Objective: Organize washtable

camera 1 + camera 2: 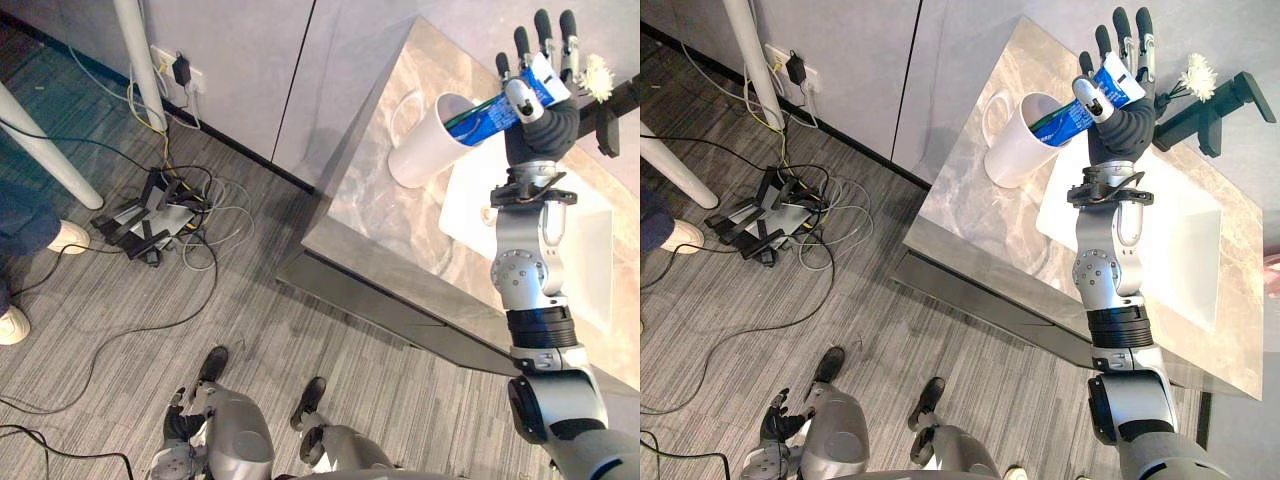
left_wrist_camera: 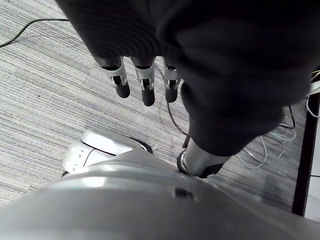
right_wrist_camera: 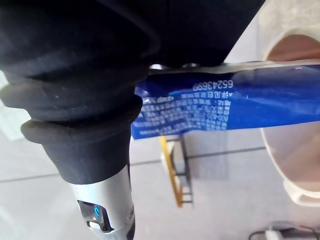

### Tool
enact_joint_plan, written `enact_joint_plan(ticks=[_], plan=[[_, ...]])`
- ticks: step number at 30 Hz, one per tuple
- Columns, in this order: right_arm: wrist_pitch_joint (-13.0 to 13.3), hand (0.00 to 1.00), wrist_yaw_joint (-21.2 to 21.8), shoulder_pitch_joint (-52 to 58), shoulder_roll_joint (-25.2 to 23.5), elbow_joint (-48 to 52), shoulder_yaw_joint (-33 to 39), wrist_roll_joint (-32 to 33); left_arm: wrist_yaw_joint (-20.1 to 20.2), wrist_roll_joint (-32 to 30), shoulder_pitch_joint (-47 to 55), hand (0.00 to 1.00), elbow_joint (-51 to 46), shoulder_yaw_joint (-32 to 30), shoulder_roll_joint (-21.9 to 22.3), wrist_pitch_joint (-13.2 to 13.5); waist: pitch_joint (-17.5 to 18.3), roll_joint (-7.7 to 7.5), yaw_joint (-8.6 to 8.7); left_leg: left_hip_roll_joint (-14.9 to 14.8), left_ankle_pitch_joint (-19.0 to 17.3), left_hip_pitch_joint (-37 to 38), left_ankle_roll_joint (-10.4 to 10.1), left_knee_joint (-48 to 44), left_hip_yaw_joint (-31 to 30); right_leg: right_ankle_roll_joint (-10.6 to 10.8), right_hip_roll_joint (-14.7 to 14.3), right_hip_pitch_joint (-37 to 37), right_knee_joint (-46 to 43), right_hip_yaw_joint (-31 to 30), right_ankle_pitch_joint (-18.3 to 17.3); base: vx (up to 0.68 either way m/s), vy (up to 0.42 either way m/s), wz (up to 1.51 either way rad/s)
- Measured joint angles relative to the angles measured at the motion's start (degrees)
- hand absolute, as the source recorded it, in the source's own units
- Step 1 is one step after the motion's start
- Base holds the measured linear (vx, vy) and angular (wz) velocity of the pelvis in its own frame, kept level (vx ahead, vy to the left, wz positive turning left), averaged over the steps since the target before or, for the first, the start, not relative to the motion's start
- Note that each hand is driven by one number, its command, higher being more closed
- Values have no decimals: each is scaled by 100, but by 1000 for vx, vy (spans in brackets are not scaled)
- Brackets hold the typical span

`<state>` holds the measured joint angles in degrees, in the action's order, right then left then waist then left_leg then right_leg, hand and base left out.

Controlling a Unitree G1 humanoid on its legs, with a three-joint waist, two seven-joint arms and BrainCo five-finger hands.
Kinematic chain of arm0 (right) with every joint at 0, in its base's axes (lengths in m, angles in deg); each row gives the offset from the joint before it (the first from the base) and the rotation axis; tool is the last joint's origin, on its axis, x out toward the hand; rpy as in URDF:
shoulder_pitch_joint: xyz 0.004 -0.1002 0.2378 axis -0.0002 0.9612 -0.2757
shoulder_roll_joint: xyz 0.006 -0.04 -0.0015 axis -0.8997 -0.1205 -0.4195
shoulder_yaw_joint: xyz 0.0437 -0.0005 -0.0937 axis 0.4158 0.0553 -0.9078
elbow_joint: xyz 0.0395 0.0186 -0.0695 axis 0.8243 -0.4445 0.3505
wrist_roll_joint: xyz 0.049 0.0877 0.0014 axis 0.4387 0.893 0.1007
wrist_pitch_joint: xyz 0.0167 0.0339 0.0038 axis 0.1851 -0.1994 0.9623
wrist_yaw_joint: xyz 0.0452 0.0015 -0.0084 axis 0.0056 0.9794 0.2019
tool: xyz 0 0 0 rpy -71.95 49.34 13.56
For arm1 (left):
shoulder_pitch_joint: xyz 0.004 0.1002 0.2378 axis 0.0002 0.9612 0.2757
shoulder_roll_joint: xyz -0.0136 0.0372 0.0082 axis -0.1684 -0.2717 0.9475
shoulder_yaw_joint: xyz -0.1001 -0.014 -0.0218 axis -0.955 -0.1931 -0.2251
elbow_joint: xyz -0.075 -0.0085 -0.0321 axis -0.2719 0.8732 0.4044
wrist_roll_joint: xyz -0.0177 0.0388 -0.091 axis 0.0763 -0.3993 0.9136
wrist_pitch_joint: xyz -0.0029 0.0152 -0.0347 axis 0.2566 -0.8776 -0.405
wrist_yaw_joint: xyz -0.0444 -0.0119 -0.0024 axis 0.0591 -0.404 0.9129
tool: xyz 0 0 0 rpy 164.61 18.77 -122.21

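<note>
A blue tube (image 1: 490, 110) lies slanted in my right hand (image 1: 548, 112), pinched by the thumb against the palm while the fingers point straight up. The tube's far end reaches into the mouth of a white cup (image 1: 425, 150) standing on the marble washtable (image 1: 385, 225). The right wrist view has the tube (image 3: 225, 107) running toward the cup's rim (image 3: 295, 165). My left hand (image 2: 145, 82) hangs low above the floor with relaxed fingers and holds nothing.
A white basin (image 1: 1185, 245) is set into the washtable under my right arm. A black faucet (image 1: 1215, 108) and a white flower (image 1: 1197, 72) stand behind it. Cables and a black adapter (image 1: 150, 225) lie on the floor, near white poles (image 1: 140, 60) and a person's shoe (image 1: 65, 237).
</note>
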<state>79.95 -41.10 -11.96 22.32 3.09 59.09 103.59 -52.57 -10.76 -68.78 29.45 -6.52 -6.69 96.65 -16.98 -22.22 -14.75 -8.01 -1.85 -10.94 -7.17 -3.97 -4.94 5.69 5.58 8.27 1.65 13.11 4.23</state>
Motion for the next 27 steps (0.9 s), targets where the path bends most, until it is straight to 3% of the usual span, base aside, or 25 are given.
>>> enact_joint_plan(ticks=[4,5,8,9,13,16,18,22,23,26,27], plan=[[-23,0,16,-95,88,143,117,8,5,-3,27,0,12,-33,4,-43,3,-3,10,-1,-3,212,4,27,202,11,6,-61,-2,-187,56,-35,-1,-28],[-15,0,32,-105,431,443,343,12,4,-2,79,0,46,-85,3,-66,6,1,140,15,-4,315,7,22,314,-29,26,-99,1,-252,105,-113,3,-40],[62,0,62,-100,688,574,611,16,4,-3,71,0,175,-102,3,-81,77,60,200,15,-6,368,10,41,372,-53,14,-99,18,-338,123,-78,-24,-30],[154,0,135,-5,1030,651,779,48,29,-48,118,0,699,-43,133,-109,716,467,412,11,-5,589,15,110,572,-55,4,-202,77,-505,147,-20,-41,-33],[262,0,133,209,1146,653,1006,54,31,-49,136,0,846,-54,121,-118,872,543,538,-2,-6,644,14,155,637,-64,-18,-211,135,-554,179,-26,-27,-15],[265,0,124,974,1117,860,1617,45,30,-104,165,0,913,-65,129,-123,1078,624,543,21,-16,783,31,186,715,-57,7,-320,184,-595,190,18,0,-7],[342,0,70,1331,1109,855,2063,40,31,-171,274,0,956,-70,134,-124,1223,680,657,50,-29,804,51,193,759,-52,36,-313,187,-638,187,33,21,-14],[431,0,-265,2283,785,713,3284,-237,39,-207,318,0,1146,-112,200,-123,1480,1005,945,109,-66,946,105,206,858,-29,88,-403,197,-707,178,-1,14,-11],[430,0,-542,2648,543,418,3744,-571,43,-222,308,0,1152,-169,267,-116,1581,1120,989,110,-74,1008,110,223,894,-13,90,-436,221,-721,163,-17,-2,-9],[396,0,-927,3112,215,-373,4297,-964,66,-255,293,0,1234,-215,323,-110,1696,1271,1127,107,-81,1076,103,230,925,-9,79,-500,288,-738,151,-27,-15,-10],[331,0,-1051,3357,33,-1070,4627,-1115,94,-255,280,0,1325,-215,344,-112,1750,1348,1147,104,-103,1122,93,232,958,-37,74,-524,357,-750,142,-31,-12,-13]])
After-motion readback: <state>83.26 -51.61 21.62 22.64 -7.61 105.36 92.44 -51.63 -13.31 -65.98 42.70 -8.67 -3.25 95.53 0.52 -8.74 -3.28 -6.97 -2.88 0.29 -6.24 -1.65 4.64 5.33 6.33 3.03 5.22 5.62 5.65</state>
